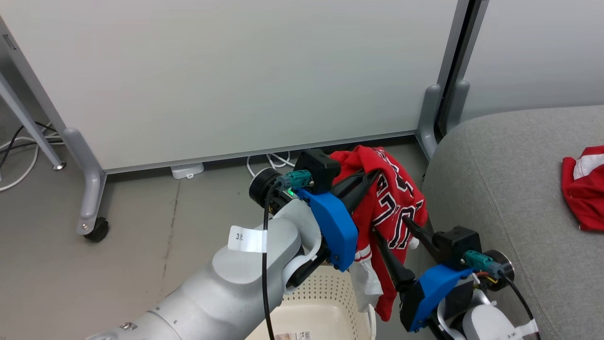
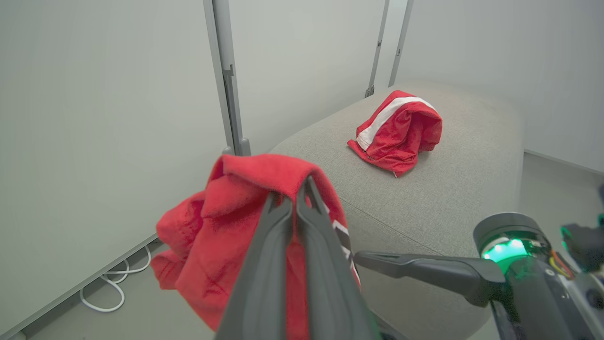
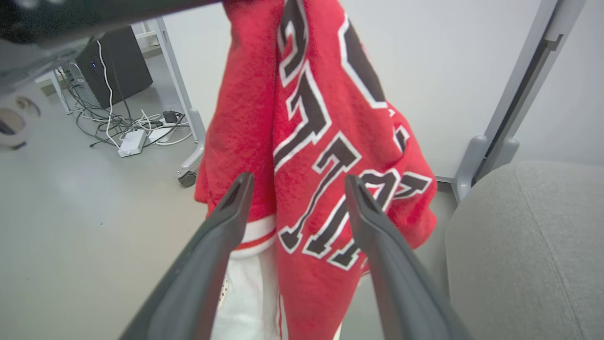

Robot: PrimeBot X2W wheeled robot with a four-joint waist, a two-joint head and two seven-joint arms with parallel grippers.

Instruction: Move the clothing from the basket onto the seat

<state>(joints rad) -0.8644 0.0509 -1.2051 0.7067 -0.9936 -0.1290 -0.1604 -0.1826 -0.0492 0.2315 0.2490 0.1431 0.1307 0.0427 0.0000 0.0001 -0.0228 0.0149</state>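
The numbered red jersey (image 1: 391, 198) hangs bunched from my left gripper (image 1: 373, 177), whose fingers are clenched tight on its upper folds. Its white-trimmed lower end dangles at 6 o'clock by the rim of the cream perforated basket (image 1: 325, 293); I cannot tell whether the two touch. What shows of the basket's inside is pale plastic with a printed label (image 1: 293, 335). My right gripper (image 1: 390, 225) comes up from 5 o'clock with its fingers released and spread, held close against the black numerals and gripping nothing. At 3 o'clock the light-grey seat (image 1: 495, 189) carries the other red garment (image 1: 583, 184), the white-striped one, lying crumpled on the cushion. A pale wheeled partition (image 1: 236, 75) stands at 12 o'clock.
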